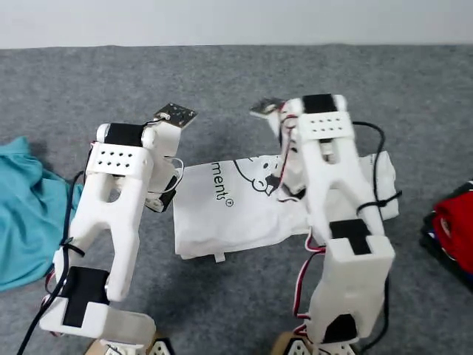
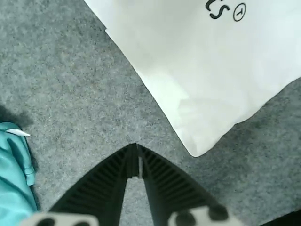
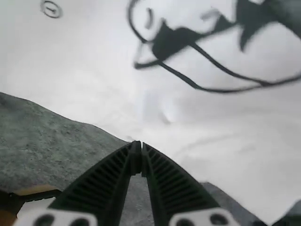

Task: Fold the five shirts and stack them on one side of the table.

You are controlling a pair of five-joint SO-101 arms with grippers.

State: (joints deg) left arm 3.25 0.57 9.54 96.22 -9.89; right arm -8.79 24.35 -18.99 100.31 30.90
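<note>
My left claw [image 2: 135, 162] is clenched, its two black ribbed fingers [image 2: 99, 188] pressed tip to tip with nothing between them. It hangs above the grey felt-covered table [image 1: 222, 81], just beside the near left corner of the white folded cotton shirt with black cartoon print [image 1: 229, 214]. My right claw [image 3: 137, 157] is clenched as well, its tips meeting right at the shirt's near edge, where white cloth gives way to grey felt; I see no fabric caught in it. The white shirt lies flat in the middle of the table, between my two arms. A crumpled teal cotton shirt [image 1: 22, 214] lies at the table's left edge, well apart from the white one. A pile of red and dark garments [image 1: 454, 229] sits at the right edge.
</note>
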